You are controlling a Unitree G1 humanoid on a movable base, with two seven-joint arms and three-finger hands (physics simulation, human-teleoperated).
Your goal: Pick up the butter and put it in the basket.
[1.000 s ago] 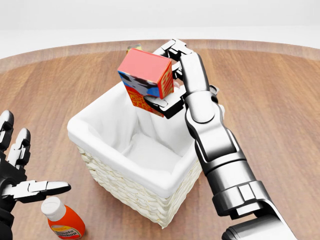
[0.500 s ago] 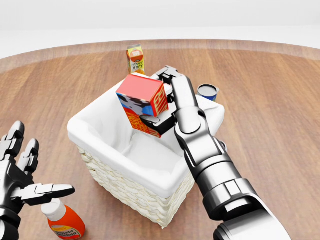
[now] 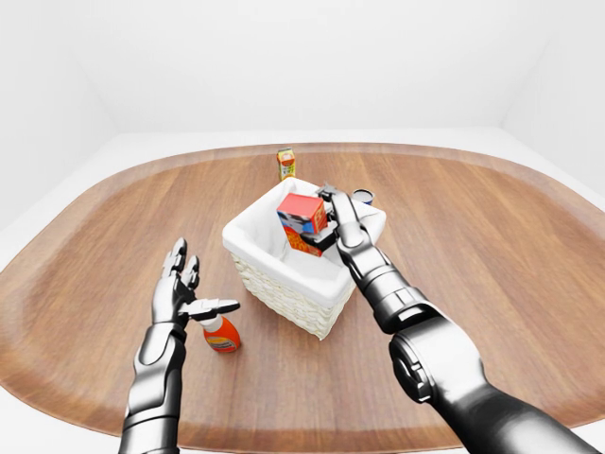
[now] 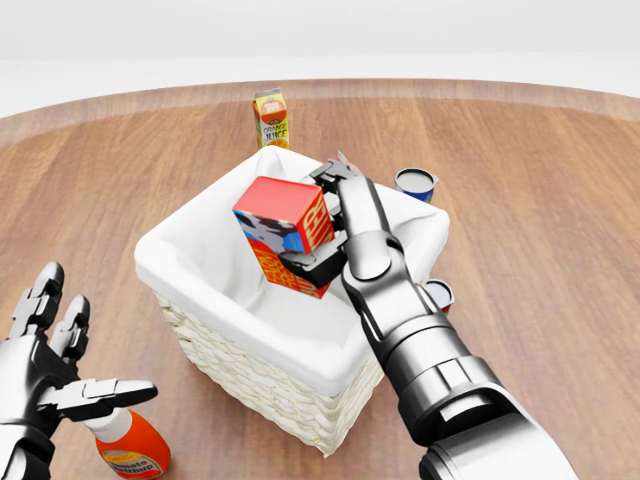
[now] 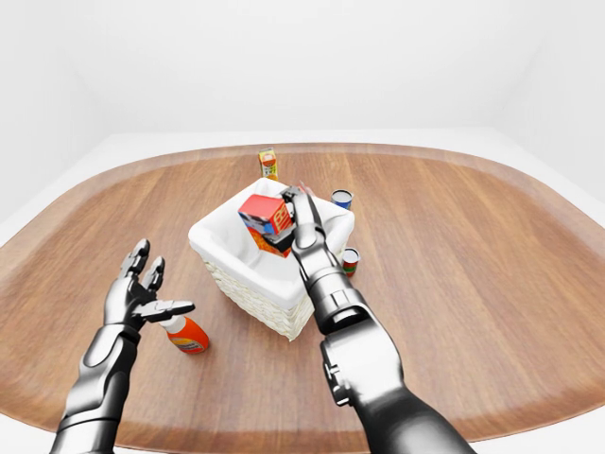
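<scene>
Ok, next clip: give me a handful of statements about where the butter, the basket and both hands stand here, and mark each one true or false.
1. The right hand holds the red butter box over the basket. True.
2. The butter box lies flat on the basket's white lining. False: it is tilted and gripped in the hand.
3. The left hand grips the ketchup bottle. False: its fingers are spread open above it.
4. An orange juice carton stands upright beyond the basket, toward the top of the head view. True.

Even, bright, diffuse light fills the rendered scene, sharp throughout with no blur. Soft highlights gleam on the right hand point(image 4: 335, 215) and its metallic forearm; below it the basket point(image 4: 190, 250) lining shades faintly. Both eye views bow the table point(image 3: 492, 246) edge, wide-angle.
</scene>
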